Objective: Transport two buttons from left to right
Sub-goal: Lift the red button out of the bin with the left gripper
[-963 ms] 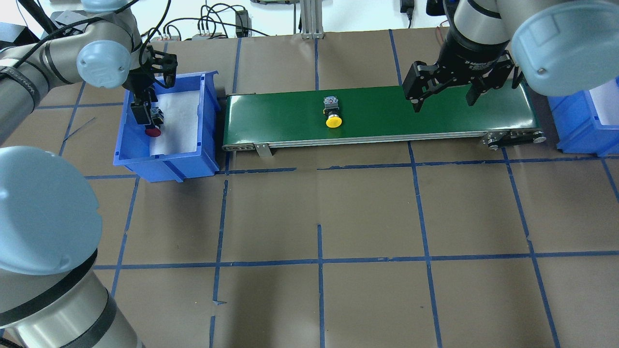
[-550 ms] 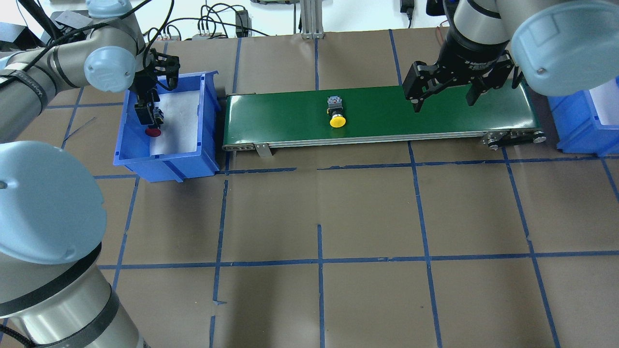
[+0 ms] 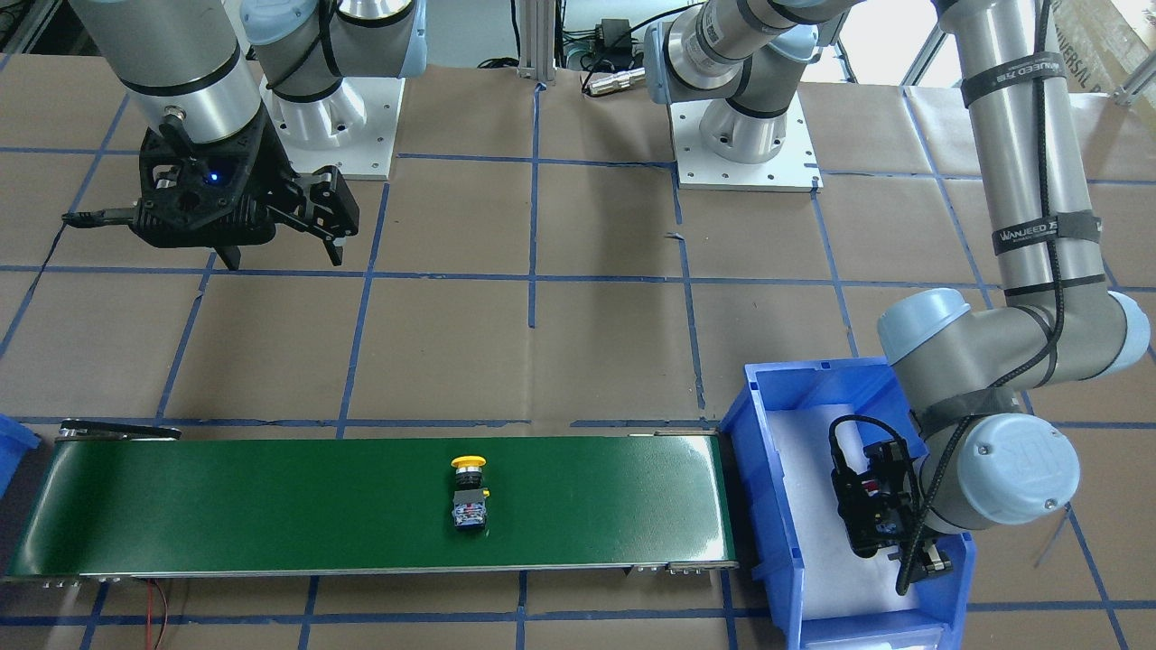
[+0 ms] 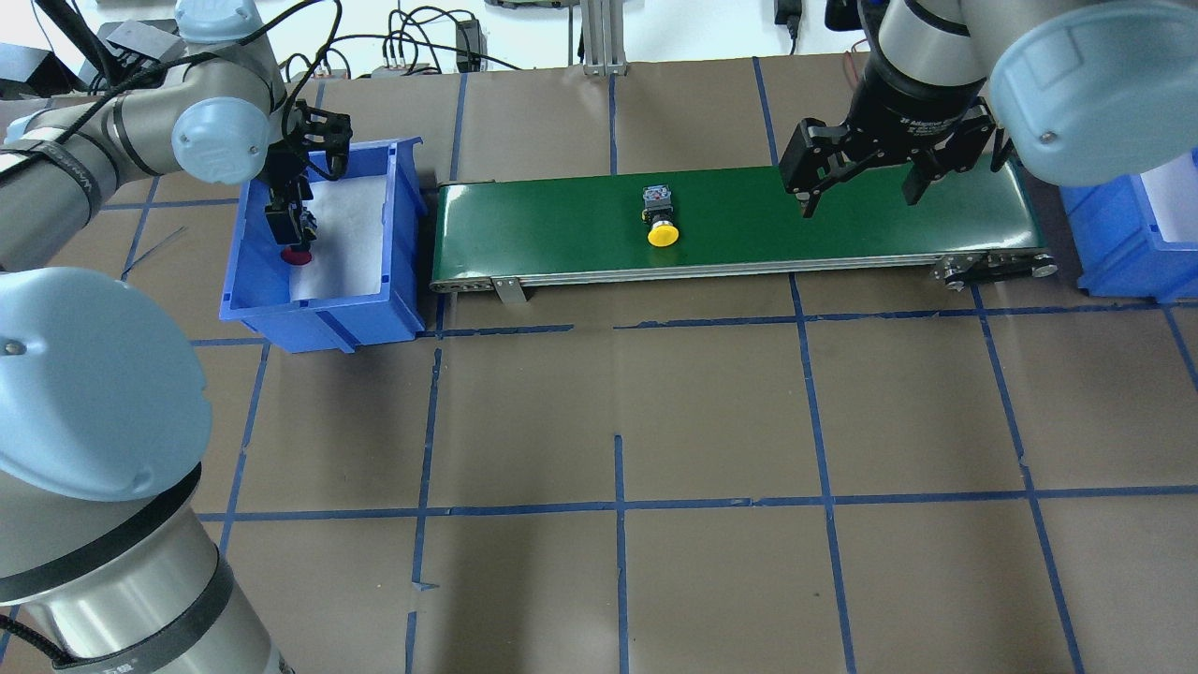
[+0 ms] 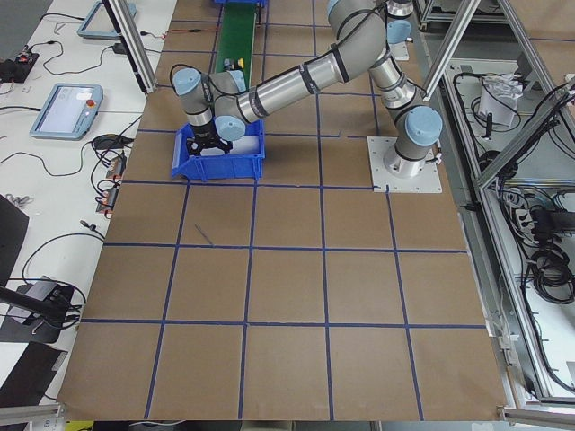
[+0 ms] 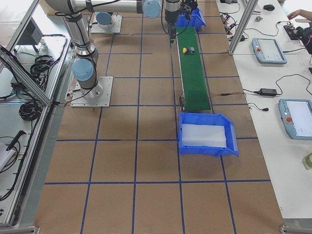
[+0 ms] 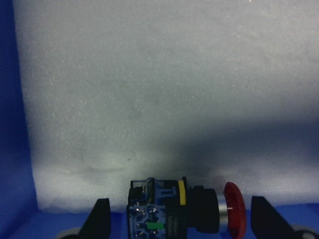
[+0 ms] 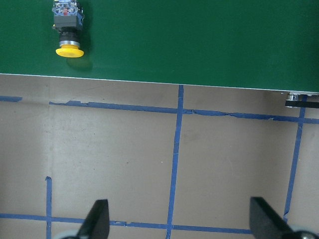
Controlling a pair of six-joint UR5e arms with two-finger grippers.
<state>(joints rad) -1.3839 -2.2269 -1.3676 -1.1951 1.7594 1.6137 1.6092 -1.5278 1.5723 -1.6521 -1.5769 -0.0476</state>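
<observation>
1. Over at the 9 o'clock end of the green conveyor belt (image 4: 842, 225), seen from overhead, the red button (image 4: 298, 254) is lying on white foam inside the left blue bin (image 4: 323, 314).
2. The left gripper (image 7: 178, 219) is straddling it with its fingers spread wide. In the wrist view they are touching neither side.
3. The yellow button (image 4: 657, 217) is lying on its side mid-belt, its cap pointing toward 6 o'clock.
4. The right gripper (image 4: 859, 201) is hanging open above the table beside the belt, well apart from the yellow button.
5. The right blue bin (image 4: 1118, 253), at the belt's 3 o'clock end, is holding neither button.
6. Judging from this, the yellow button is standing about halfway, while the red one is awaiting its pickup, so most of the task is remaining.
</observation>
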